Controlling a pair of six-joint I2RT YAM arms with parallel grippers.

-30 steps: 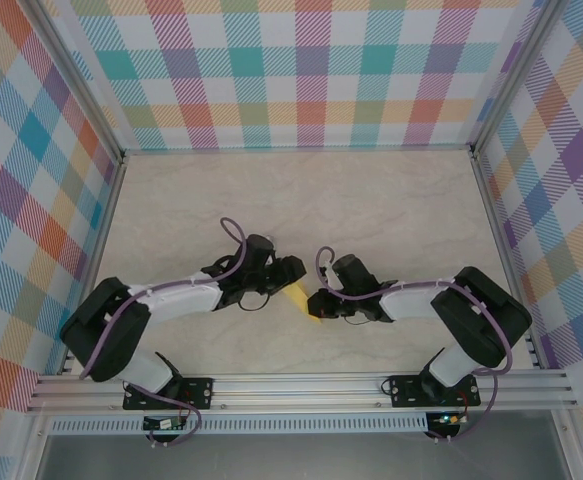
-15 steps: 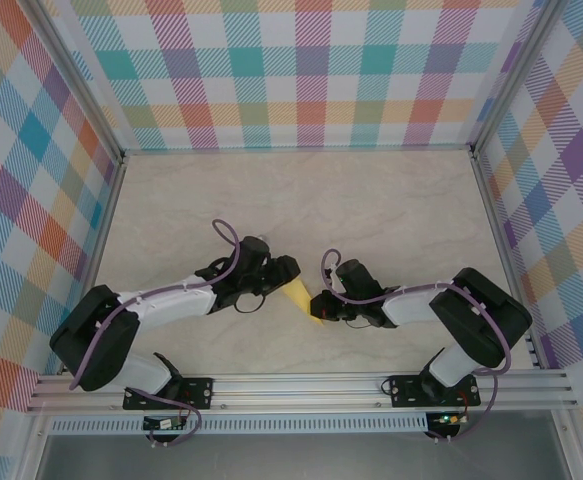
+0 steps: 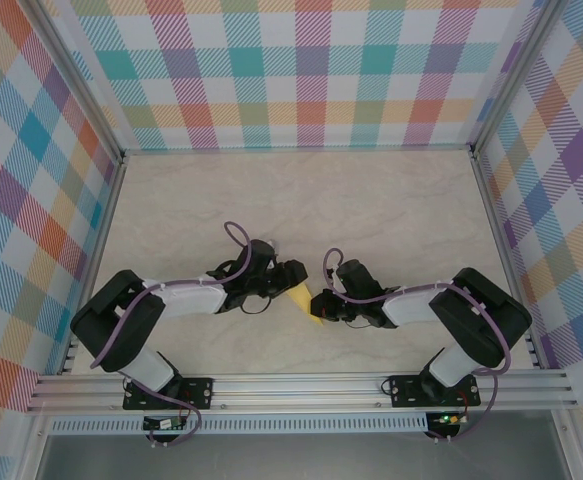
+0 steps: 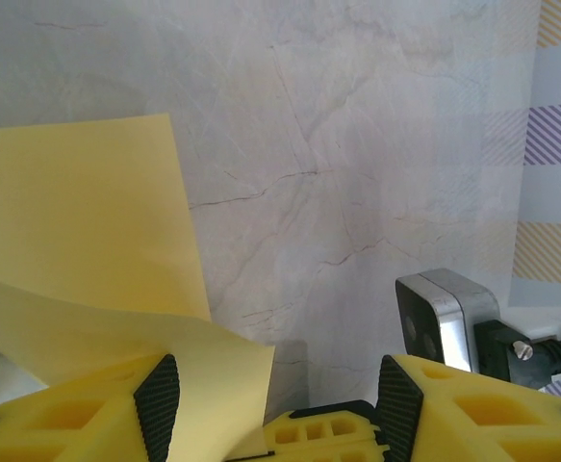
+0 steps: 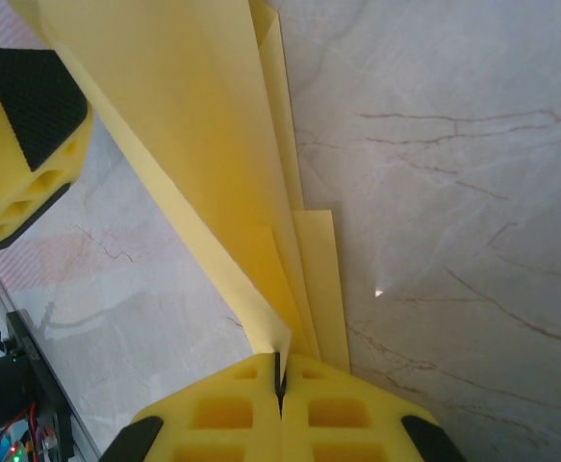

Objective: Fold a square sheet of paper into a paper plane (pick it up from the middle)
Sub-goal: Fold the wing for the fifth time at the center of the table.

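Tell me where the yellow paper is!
In the top view, the yellow paper sits front-middle, between the left gripper and the right gripper, which pinches it.

Pale marbled tabletop (image 3: pixel 371 200) between pastel plaid walls (image 3: pixel 301 70)

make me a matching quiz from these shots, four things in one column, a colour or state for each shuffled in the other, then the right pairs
Column one:
1. left fingers
2. right fingers
3. square sheet of paper
4. table

Column two:
a. pale, with marble-like veins
b. pressed shut on a yellow edge
c. standing apart
d. bright yellow, folded into layers

Pairs: 1-c, 2-b, 3-d, 4-a
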